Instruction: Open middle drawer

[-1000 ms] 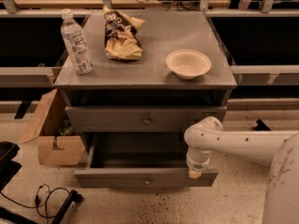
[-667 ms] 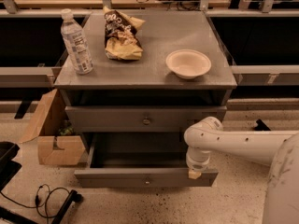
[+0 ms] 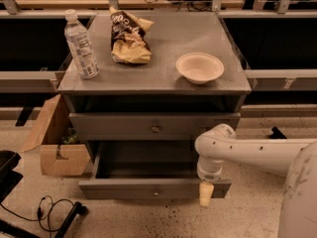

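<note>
middle drawer [image 3: 124, 188] stands pulled well out of the cabinet [image 3: 148, 78], dark inside showing. opening looks largely done. gripper [image 3: 205, 195] hangs at the right end of its front, over the top edge. jaws: cannot tell. left, likely: withdraw the arm.

The tabletop [image 3: 163, 68] and the middle drawer [image 3: 114, 126] are plain grey. The lower drawer [image 3: 124, 188] is the same grey, dark inside. The bottle [image 3: 81, 46] is clear, with a white cap and a white printed label. The bag [image 3: 130, 38] is yellow and dark brown with white lettering. The bowl [image 3: 199, 67] is cream. The arm [image 3: 257, 150] is white. Its hand [image 3: 206, 195], lower centre-right of the frame, is pale cream. The box [image 3: 64, 162] at the left is brown. The floor [image 3: 148, 217] is beige with dark speckles.
</note>
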You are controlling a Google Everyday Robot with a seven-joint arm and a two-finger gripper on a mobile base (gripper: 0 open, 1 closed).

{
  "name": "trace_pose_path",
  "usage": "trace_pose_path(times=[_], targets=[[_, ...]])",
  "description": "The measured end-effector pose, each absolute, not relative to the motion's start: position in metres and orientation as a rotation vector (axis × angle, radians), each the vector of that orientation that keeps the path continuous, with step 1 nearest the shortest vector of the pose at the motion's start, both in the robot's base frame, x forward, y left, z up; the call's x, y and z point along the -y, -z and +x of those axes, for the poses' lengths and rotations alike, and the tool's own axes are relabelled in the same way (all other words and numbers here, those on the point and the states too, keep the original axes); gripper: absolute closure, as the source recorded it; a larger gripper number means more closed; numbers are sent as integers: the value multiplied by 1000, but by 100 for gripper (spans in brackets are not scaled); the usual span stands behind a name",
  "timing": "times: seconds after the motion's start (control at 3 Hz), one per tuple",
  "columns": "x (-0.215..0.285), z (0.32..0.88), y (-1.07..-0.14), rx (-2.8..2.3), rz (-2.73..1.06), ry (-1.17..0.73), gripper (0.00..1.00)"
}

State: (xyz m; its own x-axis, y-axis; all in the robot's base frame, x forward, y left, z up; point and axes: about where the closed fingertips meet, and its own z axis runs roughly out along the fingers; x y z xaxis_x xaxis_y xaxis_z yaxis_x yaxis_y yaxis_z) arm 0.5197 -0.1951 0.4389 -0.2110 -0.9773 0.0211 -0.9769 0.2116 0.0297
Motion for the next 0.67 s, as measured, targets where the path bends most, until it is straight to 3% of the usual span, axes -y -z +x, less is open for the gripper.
trace_pose_path(times=[0.33,0.67], targets=[[195,516,-436,2403,1949,19,0],[197,485,-424,2344,1909,27,18]])
